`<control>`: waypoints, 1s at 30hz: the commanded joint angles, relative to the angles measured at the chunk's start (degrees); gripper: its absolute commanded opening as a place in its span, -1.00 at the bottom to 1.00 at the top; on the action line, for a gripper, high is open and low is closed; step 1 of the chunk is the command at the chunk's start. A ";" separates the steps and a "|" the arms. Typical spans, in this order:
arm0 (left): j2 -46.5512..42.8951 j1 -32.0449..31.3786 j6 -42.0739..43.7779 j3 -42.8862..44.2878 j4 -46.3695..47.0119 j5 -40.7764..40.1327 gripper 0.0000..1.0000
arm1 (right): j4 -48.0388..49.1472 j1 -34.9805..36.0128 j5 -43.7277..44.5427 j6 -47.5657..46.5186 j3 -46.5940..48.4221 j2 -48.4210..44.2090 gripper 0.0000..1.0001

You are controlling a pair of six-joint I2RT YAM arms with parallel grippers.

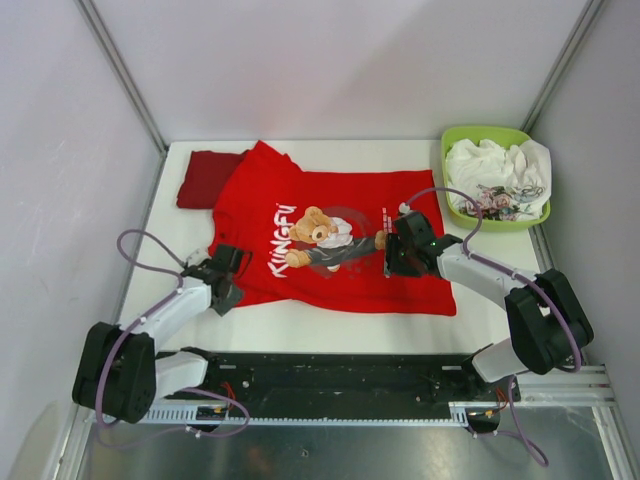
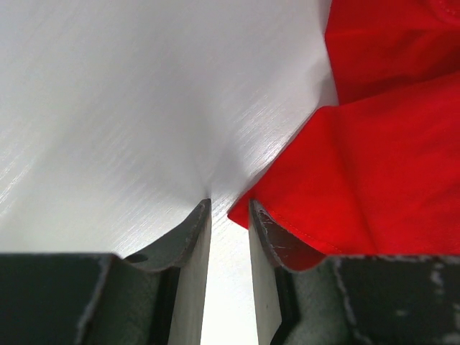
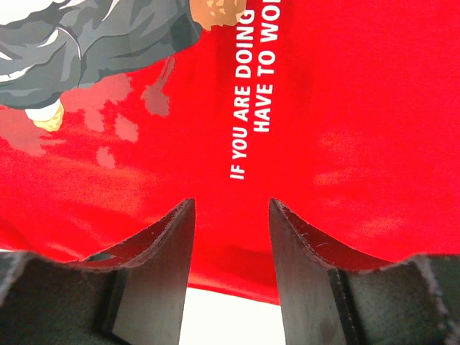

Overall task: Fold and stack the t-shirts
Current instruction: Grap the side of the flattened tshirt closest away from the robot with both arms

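left claw (image 2: pixel 228 204) low beside t-shirt (image 2: pixel 374 165) corner

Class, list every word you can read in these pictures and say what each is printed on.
"KUNGFU": white letters on the bright red t-shirt, beside the cartoon bear.
"IF YOU ARE DOING": white print on the same shirt.
"HAVE TO WO": the line beneath it, cut off at the frame edge.
Markings on the white cloth in the green basket: too small to read.

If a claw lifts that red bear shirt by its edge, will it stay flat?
Probably not: the red bear shirt bunches into soft folds beside the left claw. It likely drags easily over the smooth white table.
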 commanded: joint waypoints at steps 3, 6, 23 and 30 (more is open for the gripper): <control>1.25 -2.26 0.26 1.75 -0.14 -1.08 -0.34 | 1.68 0.23 0.36 0.62 0.16 -0.02 0.00; 2.38 -2.89 0.25 2.18 -0.08 -1.21 -0.31 | 1.80 0.24 0.34 0.65 0.15 0.00 0.00; -3.74 -3.68 -1.75 0.89 -0.27 -2.60 -0.31 | 1.70 0.39 0.47 0.36 0.16 0.28 -0.01; 0.49 -3.68 -2.00 0.41 0.07 -3.12 -0.27 | 1.47 0.49 0.61 0.34 0.11 0.37 -0.01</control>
